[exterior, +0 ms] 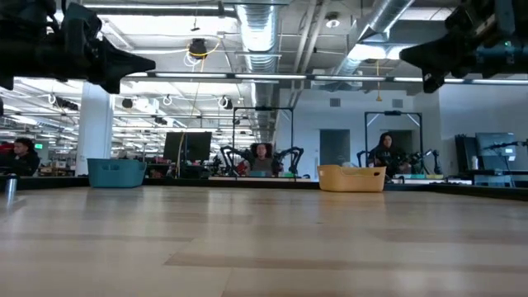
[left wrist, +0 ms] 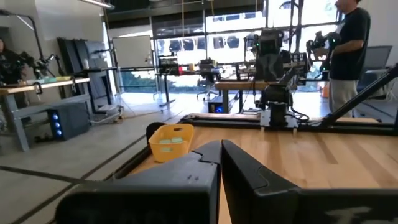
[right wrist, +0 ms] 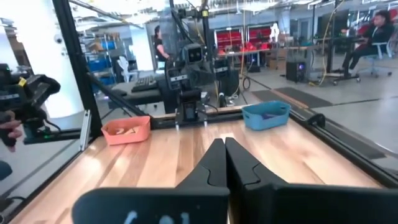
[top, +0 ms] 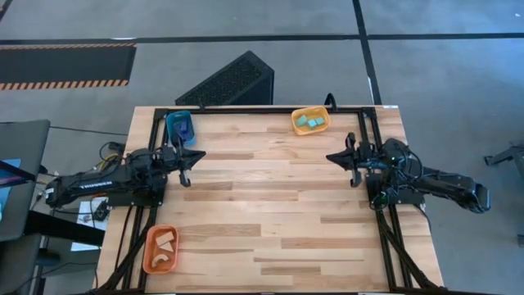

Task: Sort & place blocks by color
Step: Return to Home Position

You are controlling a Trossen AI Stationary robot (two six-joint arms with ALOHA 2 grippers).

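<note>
The wooden surface fills the middle of the high view, and its near edge is cut off by the picture's lower border. The left arm lies folded at the surface's left side and the right arm at its right side. In the low view only their dark ends show, cropped by the top edge. White lettering runs along the left arm, too small to read. Beyond the far edge a dark ribbed box sits on the floor.

The left end effector hangs over the left part of the surface with its two fingers pressed tip to tip and nothing between them. The right end effector hangs over the right part, closed in the same way and empty. Both are well apart from every tray.

The teal tray stands at the far left corner. The yellow-orange tray stands at the far edge, right of centre, and the orange tray stands near the front left corner. In the low view the walls of the teal and yellow-orange trays hide what lies inside.

From above, a few light cyan cubes lie in the yellow-orange tray, though their exact count is hard to make out. Tan wooden pieces lie in the orange tray. The dark blue blocks show only as a dark patch inside the teal tray.
</note>
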